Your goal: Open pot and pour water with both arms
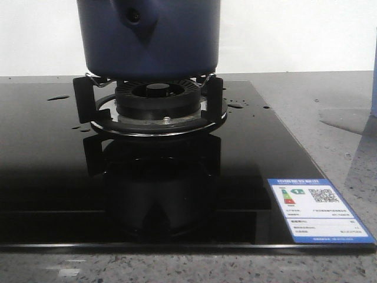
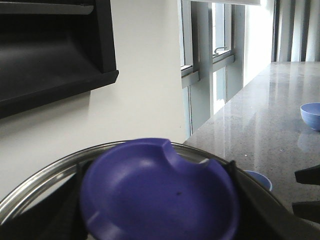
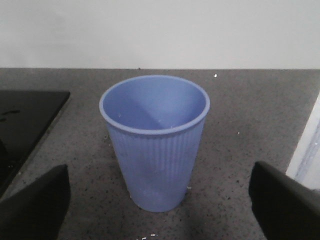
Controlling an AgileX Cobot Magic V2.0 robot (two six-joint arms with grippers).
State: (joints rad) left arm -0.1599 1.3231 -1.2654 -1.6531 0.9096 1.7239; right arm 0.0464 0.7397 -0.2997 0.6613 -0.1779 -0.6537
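Observation:
The dark navy pot (image 1: pixel 147 41) stands on the gas burner (image 1: pixel 156 97), its handle socket (image 1: pixel 136 17) facing the camera; its top is cut off by the frame. In the left wrist view my left gripper (image 2: pixel 157 200) is shut on the lid's blue knob (image 2: pixel 150 190), with the lid's steel rim (image 2: pixel 45 175) around it. I cannot tell whether the lid rests on the pot. Water shows as small drops (image 1: pixel 235 105) on the black hob. My right gripper (image 3: pixel 157 210) is open, its fingers on either side of a pale blue ribbed cup (image 3: pixel 155 145), not touching it.
The black glass hob (image 1: pixel 53 177) has an energy label (image 1: pixel 318 209) at its front right corner. Grey stone counter (image 1: pixel 330 118) lies to its right. A pale blue bowl (image 2: pixel 311 114) sits far along the counter by the windows. A white wall is behind.

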